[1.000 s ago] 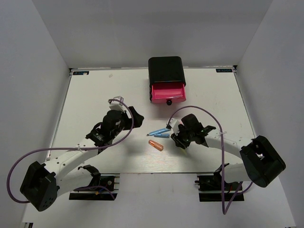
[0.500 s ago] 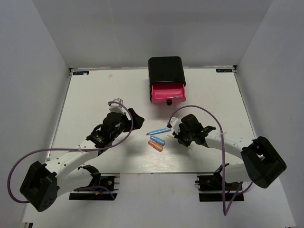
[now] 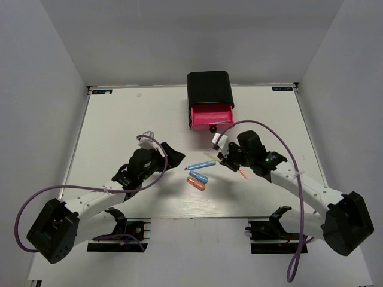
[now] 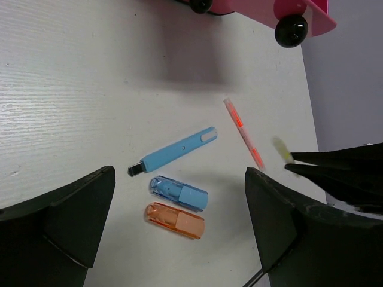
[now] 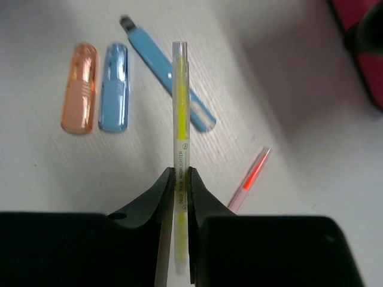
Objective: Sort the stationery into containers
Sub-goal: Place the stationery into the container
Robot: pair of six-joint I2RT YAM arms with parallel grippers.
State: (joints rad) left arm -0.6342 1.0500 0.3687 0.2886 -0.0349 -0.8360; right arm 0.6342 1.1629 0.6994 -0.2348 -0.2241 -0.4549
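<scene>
My right gripper (image 5: 180, 173) is shut on a thin yellow stick (image 5: 180, 107) and holds it above the table (image 3: 119, 131); the gripper also shows in the top view (image 3: 222, 156). A red-pink stick (image 5: 250, 178) lies just to its right. A blue marker (image 4: 173, 151), a blue capsule (image 4: 179, 193) and an orange capsule (image 4: 175, 220) lie side by side in front of my open, empty left gripper (image 4: 179, 173). The black cabinet (image 3: 209, 87) stands at the back with one pink drawer (image 3: 210, 115) pulled open. No grey-blue pen shows.
The drawer's black knob (image 4: 291, 30) sticks out toward the items. Purple cables loop over both arms. White walls close in the table on three sides.
My right gripper has risen and moved back with the yellow stick, uncovering the red-pink stick. The blue capsule has shifted next to the orange one. My left gripper has crept toward the items.
</scene>
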